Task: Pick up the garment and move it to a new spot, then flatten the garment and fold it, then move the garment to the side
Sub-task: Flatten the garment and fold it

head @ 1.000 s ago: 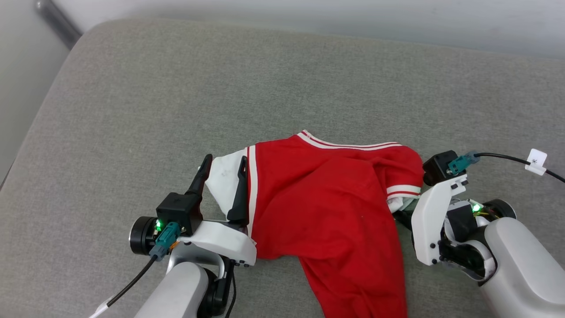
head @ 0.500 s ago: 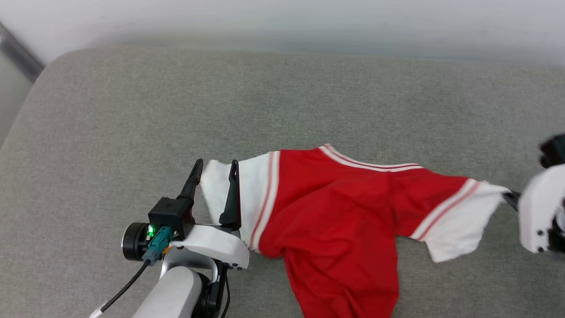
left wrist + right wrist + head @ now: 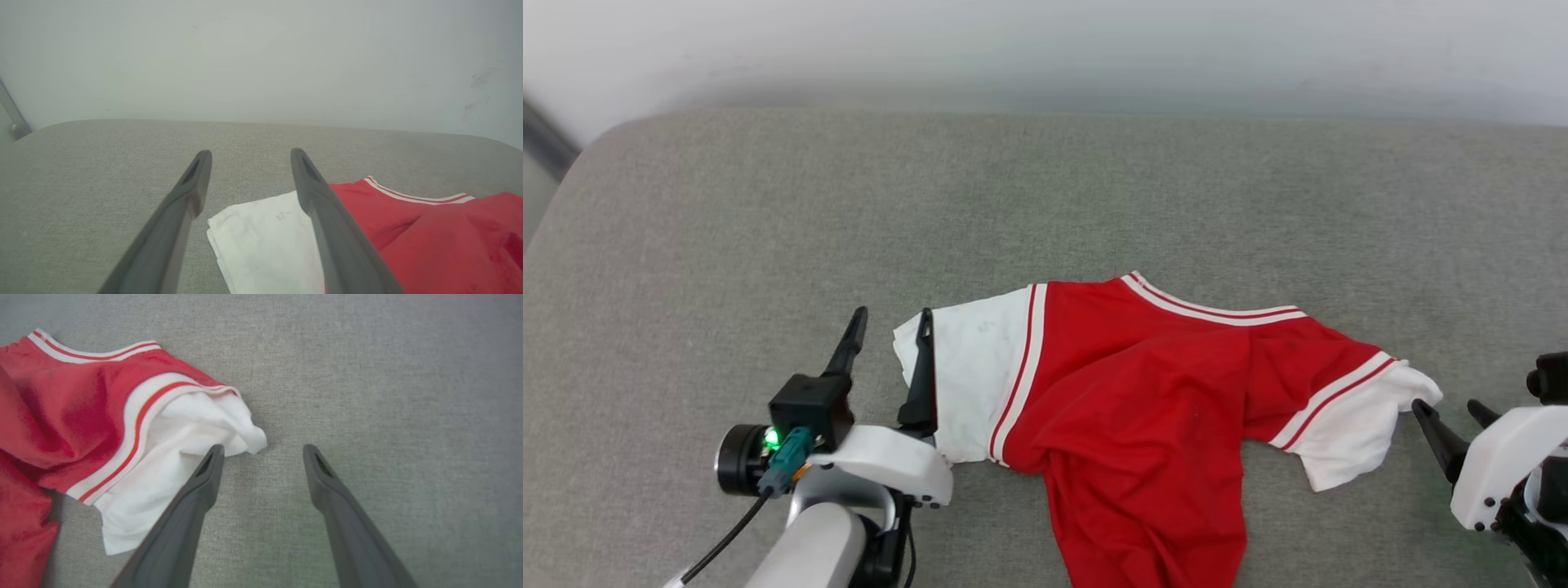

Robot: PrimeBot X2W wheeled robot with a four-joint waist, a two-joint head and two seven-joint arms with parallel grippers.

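Observation:
The garment point(image 3: 1143, 392) lies crumpled on the grey cushion, its red body in the middle and a white sleeve spread to each side. My left gripper point(image 3: 890, 317) is open at the left sleeve point(image 3: 976, 367), with its right finger over the sleeve's edge. Seen from the left wrist, the left gripper point(image 3: 250, 153) straddles the corner of that white sleeve point(image 3: 265, 241). My right gripper point(image 3: 1445, 406) is open just right of the right sleeve point(image 3: 1352, 433) and holds nothing. From the right wrist, the right gripper point(image 3: 263, 448) has its left finger over the sleeve point(image 3: 184, 428).
The grey padded surface point(image 3: 1045, 204) stretches wide behind and beside the garment, up to a pale wall point(image 3: 1045, 49). A dark bar point(image 3: 543, 139) runs at the far left corner. The garment's lower part runs off the bottom of the head view.
My right gripper drew the right sleeve out to the right, then opened and let it go. The left gripper stayed open and slid slightly left. The head camera shifted.

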